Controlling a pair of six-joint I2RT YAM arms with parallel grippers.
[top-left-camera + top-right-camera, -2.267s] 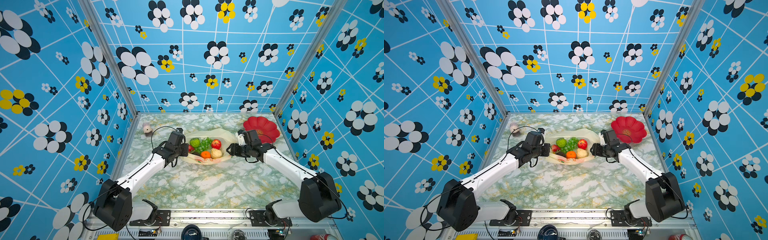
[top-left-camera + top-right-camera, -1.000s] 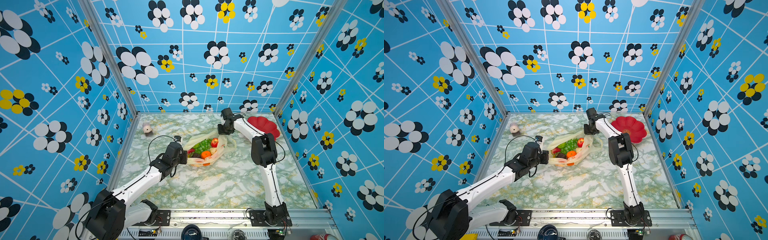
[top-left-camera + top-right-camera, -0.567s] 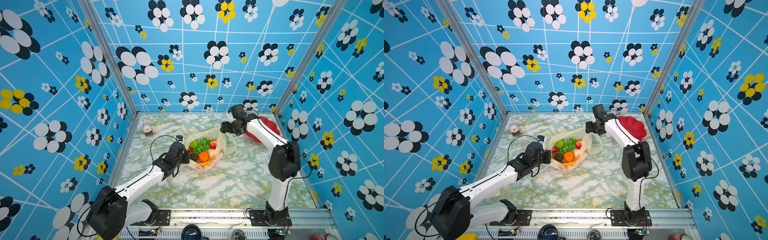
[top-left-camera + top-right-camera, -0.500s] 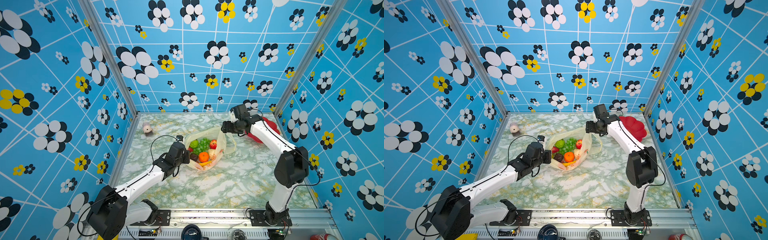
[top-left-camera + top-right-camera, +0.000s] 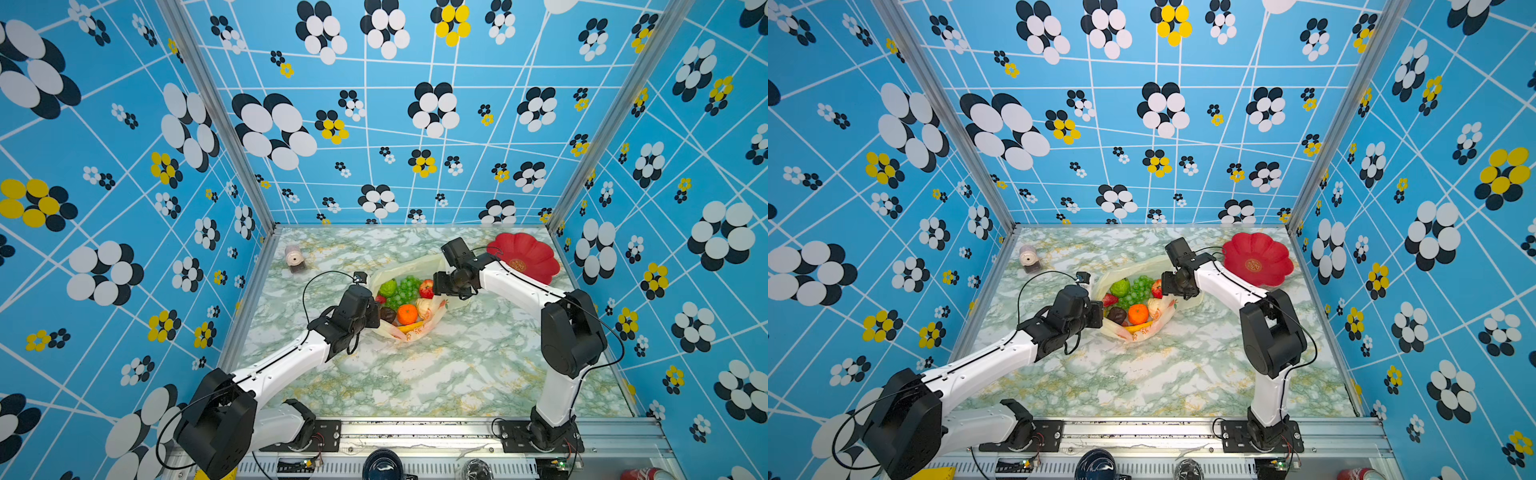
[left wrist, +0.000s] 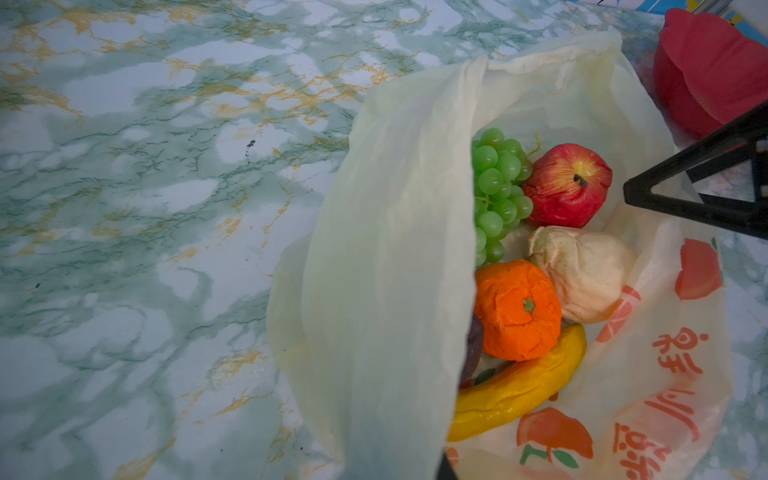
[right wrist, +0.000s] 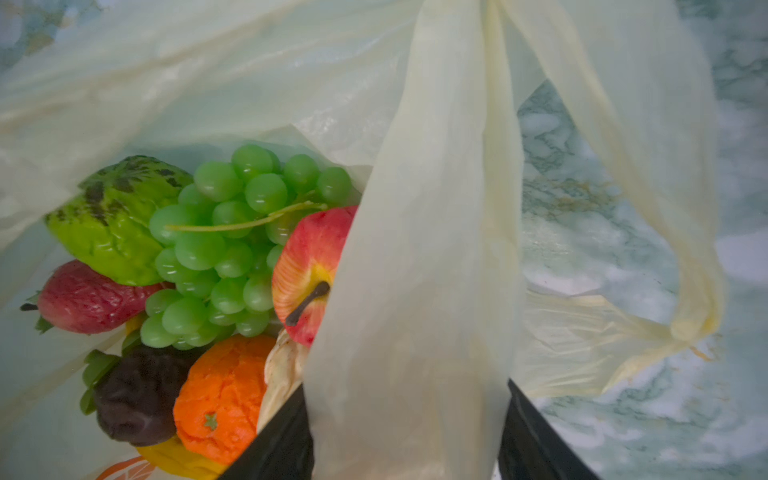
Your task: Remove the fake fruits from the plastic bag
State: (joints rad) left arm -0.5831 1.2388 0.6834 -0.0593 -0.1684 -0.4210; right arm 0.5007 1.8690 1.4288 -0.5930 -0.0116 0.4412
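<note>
The plastic bag (image 5: 415,334) lies open on the marble table, and the fake fruits sit inside it: grapes (image 5: 405,289), apple (image 5: 427,289), orange (image 5: 406,313), a green netted ball (image 5: 387,287) and a banana (image 6: 519,386). My left gripper (image 5: 374,313) is shut on the bag's left rim, which drapes over its jaws in the left wrist view. My right gripper (image 5: 438,286) is at the bag's right rim beside the apple (image 7: 309,266). Its fingers (image 7: 282,440) stand apart, with a handle strip of the bag (image 7: 415,291) lying between them.
A red flower-shaped plate (image 5: 525,257) sits at the back right, just behind the right forearm. A small pinkish object (image 5: 293,257) stands at the back left near the wall. Patterned blue walls close in three sides.
The right gripper has come down from the back to the bag's right rim, and its jaws have parted. The bag mouth has settled lower and wider. The left gripper has barely moved.
</note>
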